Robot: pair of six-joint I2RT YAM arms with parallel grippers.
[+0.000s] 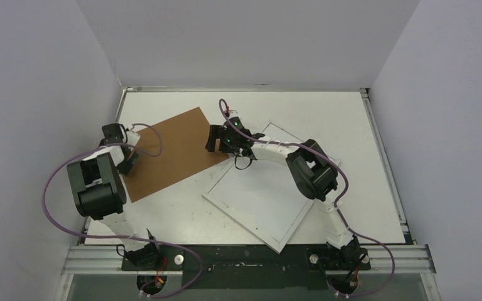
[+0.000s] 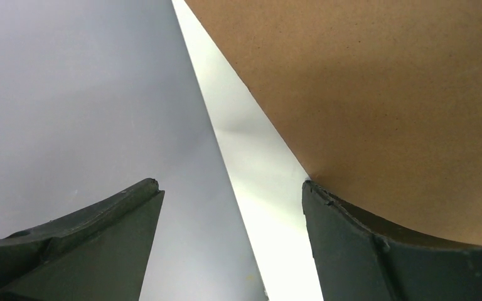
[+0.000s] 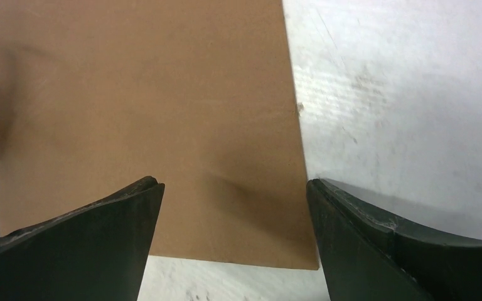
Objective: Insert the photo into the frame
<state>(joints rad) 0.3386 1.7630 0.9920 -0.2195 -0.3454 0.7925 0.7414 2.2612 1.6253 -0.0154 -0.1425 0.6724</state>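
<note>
From above, we see the white picture frame (image 1: pixel 270 200) lying flat and turned at an angle in the lower middle of the picture, on the white table (image 1: pixel 351 125). Its upper right part runs under the right arm. The brown cardboard backing board (image 1: pixel 169 150) lies up and to the left of it, its lower right edge just beside the frame's upper left corner. The left gripper (image 1: pixel 128 150) sits at the board's left edge and the right gripper (image 1: pixel 214 139) at its right edge, so the board lies between the two.

In the left wrist view, we find the left gripper (image 2: pixel 232 185) with its fingers (image 2: pixel 376 251) well apart. The cardboard (image 2: pixel 383 94) fills the upper right, and its edge meets the tip of the right-hand finger. A narrow strip of white table (image 2: pixel 257 175) runs down the middle, with grey wall (image 2: pixel 69 94) on the left.

In the right wrist view, the right gripper (image 3: pixel 235 182) also stands with its fingers (image 3: pixel 88 238) wide apart. The cardboard (image 3: pixel 138 94) covers the left and middle. Its right edge comes down to the tip of the right-hand finger, and its corner shows at the bottom. Scuffed white table (image 3: pixel 401 94) fills the right side.
</note>
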